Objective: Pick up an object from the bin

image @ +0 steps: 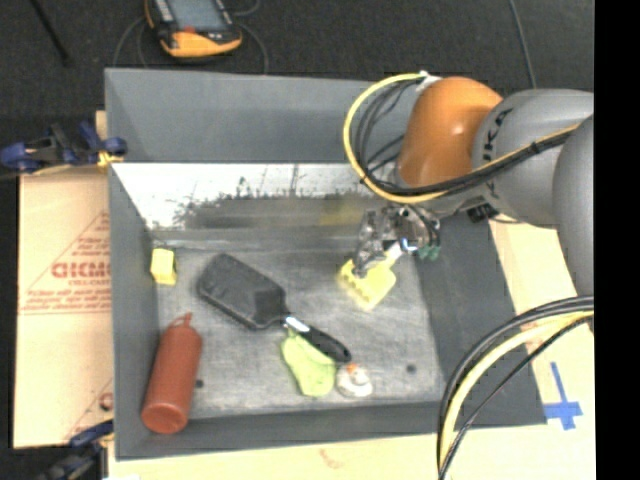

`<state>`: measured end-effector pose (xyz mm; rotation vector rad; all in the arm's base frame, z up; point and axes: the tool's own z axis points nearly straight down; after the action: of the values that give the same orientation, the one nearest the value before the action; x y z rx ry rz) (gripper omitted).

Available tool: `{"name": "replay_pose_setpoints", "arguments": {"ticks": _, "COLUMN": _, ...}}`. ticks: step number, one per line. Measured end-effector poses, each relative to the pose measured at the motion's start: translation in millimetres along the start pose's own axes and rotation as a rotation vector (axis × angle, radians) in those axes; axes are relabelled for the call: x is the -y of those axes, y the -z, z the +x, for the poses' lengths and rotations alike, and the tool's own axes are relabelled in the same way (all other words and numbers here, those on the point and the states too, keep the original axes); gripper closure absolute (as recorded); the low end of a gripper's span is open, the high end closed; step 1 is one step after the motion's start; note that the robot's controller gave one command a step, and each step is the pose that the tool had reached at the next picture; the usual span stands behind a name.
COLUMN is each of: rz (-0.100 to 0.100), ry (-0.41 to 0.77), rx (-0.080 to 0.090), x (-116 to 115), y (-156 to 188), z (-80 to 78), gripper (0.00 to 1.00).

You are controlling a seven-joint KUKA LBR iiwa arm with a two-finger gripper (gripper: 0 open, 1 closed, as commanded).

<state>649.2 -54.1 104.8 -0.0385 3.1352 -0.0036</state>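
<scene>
Fingers: on the gripper they point down into the bin, but whether they are wide or narrow I cannot tell, with the tips crowded in against the wrist hardware.
Camera view, the target: a pale yellow wedge-like chunk lies right of centre on the bin floor. The tips look to be touching its upper-left edge, or very nearly.
Camera view, the neighbours: a black brush lies mid-floor, well apart to the left. A yellow-green soft thing and a small white-and-orange piece sit near the front. A rust-red bottle is in the front left corner, and a small yellow cube is by the left wall.
Step in hand: by my reading, the approach is done and we are at the grasp on the yellow chunk.
Next move calls for: a firm close on the chunk, then a straight lift. The hold sits near one edge, so the chunk could pivot or slip out.
</scene>
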Motion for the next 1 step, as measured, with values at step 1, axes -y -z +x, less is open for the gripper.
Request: {"name": "replay_pose_setpoints", "arguments": {"ticks": 1, "rz": -0.001, "ry": -0.004, "rx": 0.004, "x": 1.6, "y": -6.6, "z": -1.8, "gripper": 1.00}}
